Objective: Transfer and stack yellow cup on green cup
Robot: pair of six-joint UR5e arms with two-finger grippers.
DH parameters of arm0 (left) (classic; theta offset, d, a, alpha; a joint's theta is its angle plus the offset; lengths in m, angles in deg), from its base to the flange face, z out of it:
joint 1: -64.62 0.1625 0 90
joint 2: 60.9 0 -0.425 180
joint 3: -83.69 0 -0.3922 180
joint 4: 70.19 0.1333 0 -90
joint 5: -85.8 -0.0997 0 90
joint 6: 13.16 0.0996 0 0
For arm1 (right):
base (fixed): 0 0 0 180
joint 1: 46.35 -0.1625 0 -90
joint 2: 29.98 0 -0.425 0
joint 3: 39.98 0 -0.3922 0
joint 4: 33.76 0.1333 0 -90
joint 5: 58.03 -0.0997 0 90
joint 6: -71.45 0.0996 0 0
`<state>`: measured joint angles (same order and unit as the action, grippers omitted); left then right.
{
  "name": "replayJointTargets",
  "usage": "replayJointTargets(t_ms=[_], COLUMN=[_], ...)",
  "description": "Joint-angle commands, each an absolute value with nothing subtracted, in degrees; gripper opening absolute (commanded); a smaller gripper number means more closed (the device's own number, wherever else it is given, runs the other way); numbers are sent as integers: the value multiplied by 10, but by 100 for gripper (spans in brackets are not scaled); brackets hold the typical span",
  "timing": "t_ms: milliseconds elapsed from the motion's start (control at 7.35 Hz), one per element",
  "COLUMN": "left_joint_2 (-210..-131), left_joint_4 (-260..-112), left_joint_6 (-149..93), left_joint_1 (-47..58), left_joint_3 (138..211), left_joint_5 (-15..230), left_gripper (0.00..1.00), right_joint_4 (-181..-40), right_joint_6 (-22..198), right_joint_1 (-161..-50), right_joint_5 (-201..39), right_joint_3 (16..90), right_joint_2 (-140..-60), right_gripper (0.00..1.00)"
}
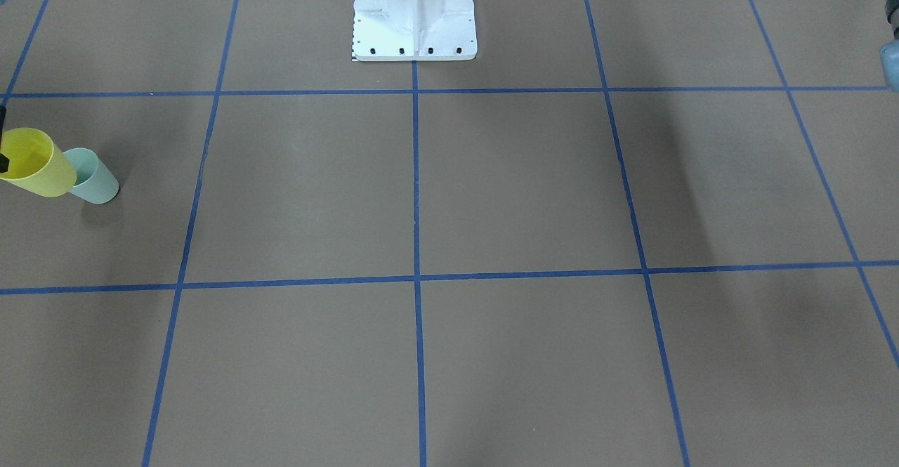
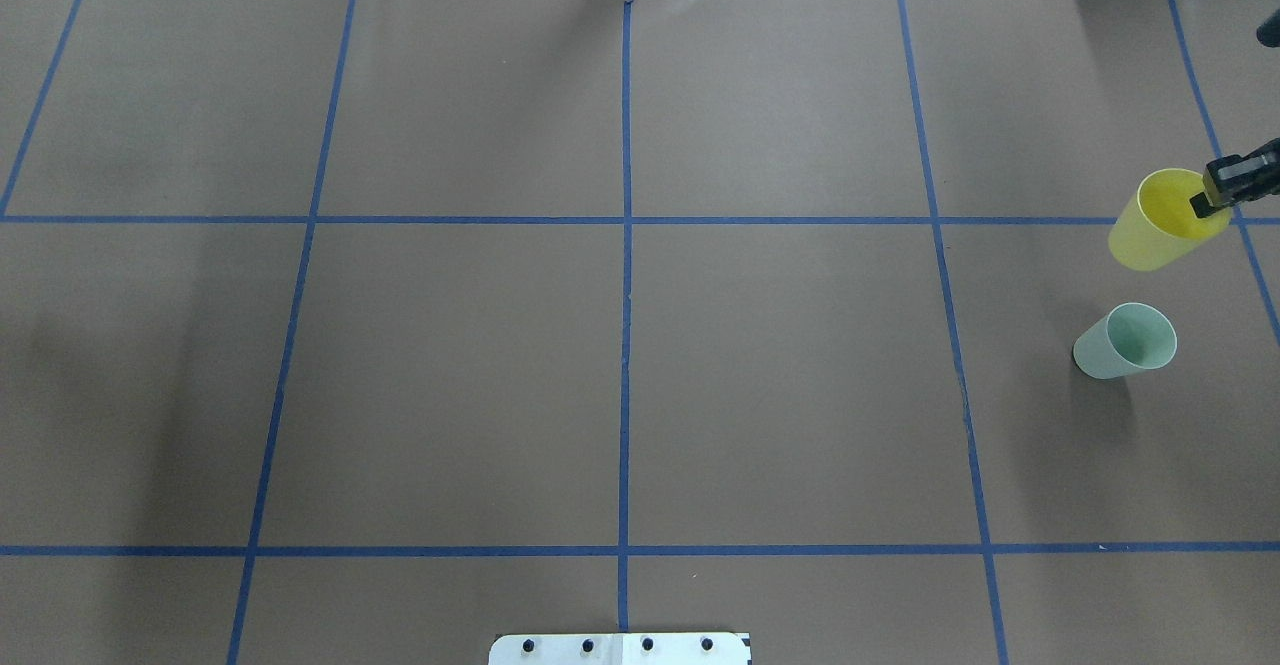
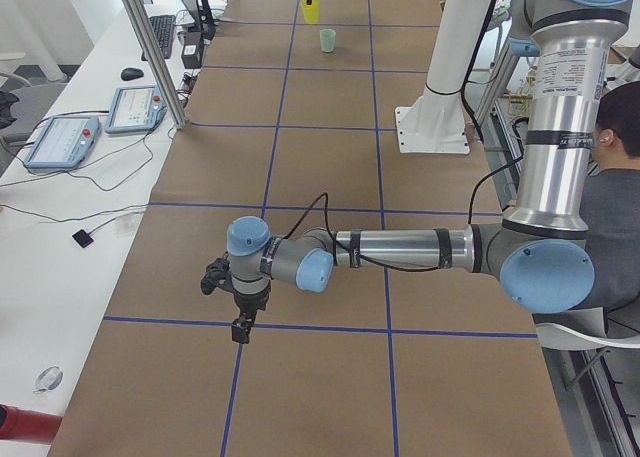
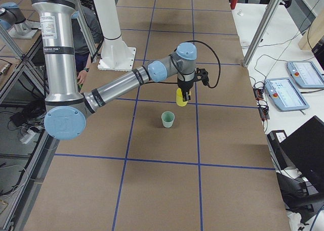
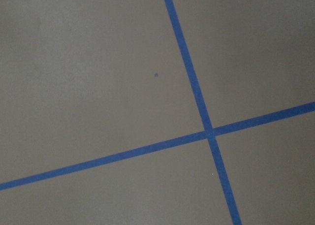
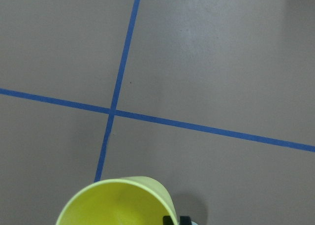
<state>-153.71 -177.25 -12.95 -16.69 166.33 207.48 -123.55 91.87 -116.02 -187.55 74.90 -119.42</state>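
My right gripper is shut on the rim of the yellow cup, one finger inside and one outside. It holds the cup a little tilted and, as it seems, well above the table, at the far right. The cup also shows in the front view, the right side view and the right wrist view. The green cup stands upright and empty on the table just nearer the robot. My left gripper hangs over bare table far away; I cannot tell whether it is open.
The white robot base plate stands at the table's middle edge. Blue tape lines cross the brown table. Tablets and cables lie on the side bench, and a metal post stands there.
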Motion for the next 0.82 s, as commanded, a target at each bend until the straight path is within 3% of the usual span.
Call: replayJointTargets(t_ms=[0, 680], left_joint_2=[-1517, -1513], left_joint_4=[-1778, -1776], left_joint_6=[-129, -127], left_joint_1=[-171, -175], left_joint_3=[1667, 1675], left_joint_5=[2080, 2082], left_gripper=[100, 100], right_joint_4=[-1122, -1095], right_joint_6=[927, 928], right_joint_1=[-1160, -1145], right_joint_5=[-1884, -1912], right_joint_3=[729, 716], right_joint_2=[-1269, -1290], right_gripper=[0, 0])
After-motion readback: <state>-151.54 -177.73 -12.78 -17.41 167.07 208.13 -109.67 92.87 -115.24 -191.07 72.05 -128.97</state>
